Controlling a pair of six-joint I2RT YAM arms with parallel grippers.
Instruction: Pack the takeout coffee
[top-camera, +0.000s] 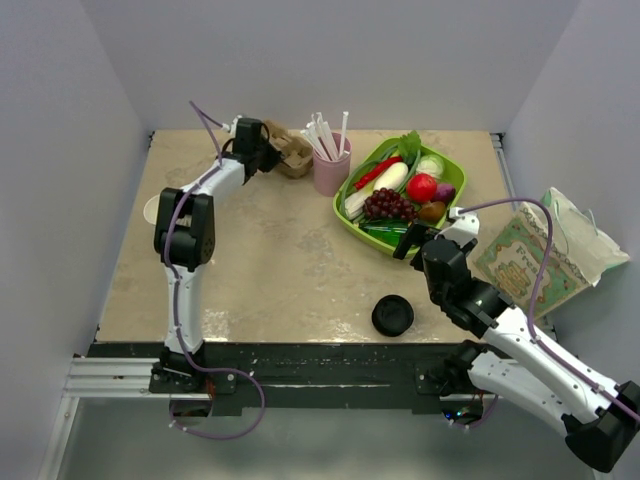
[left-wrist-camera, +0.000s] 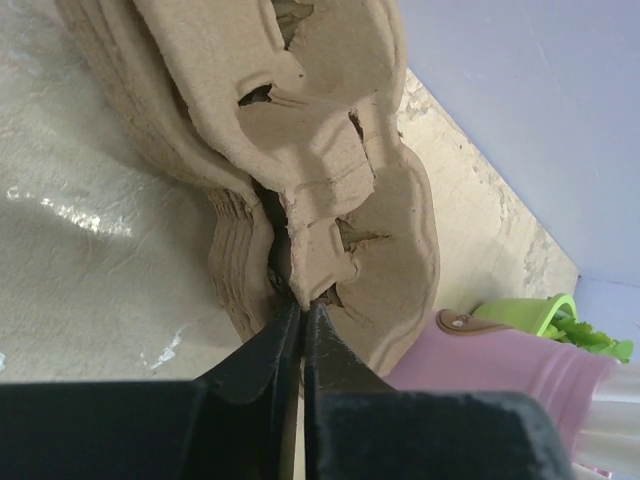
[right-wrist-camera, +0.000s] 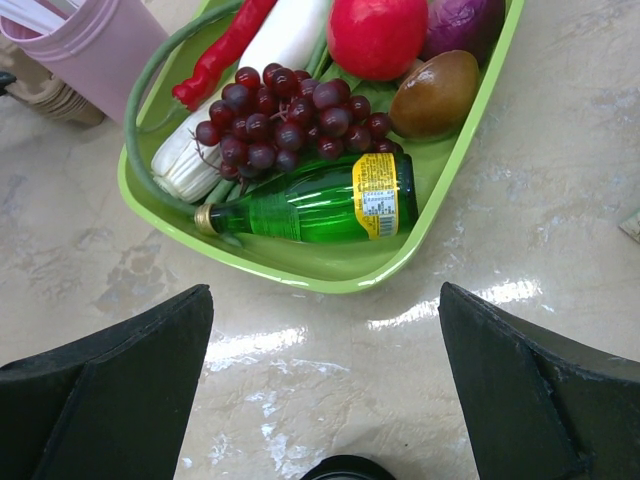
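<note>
A round black cup lid lies near the table's front edge; only the top of it shows at the bottom of the right wrist view (right-wrist-camera: 345, 468). My right gripper (top-camera: 418, 243) is open and empty, a little beyond the lid, its jaws wide apart (right-wrist-camera: 325, 300) facing the green tray. My left gripper (top-camera: 268, 150) is at the back of the table. Its jaws (left-wrist-camera: 302, 305) are pinched on the edge of the top cardboard cup carrier (left-wrist-camera: 330, 150) of a stack (top-camera: 292, 153).
A green tray (top-camera: 372, 243) holds grapes, vegetables and a green bottle (right-wrist-camera: 310, 208). A pink cup (top-camera: 331, 165) with white straws stands between tray and carriers. A patterned paper bag (top-camera: 540, 255) lies at the right edge. A white cup (top-camera: 150, 210) sits at the left edge.
</note>
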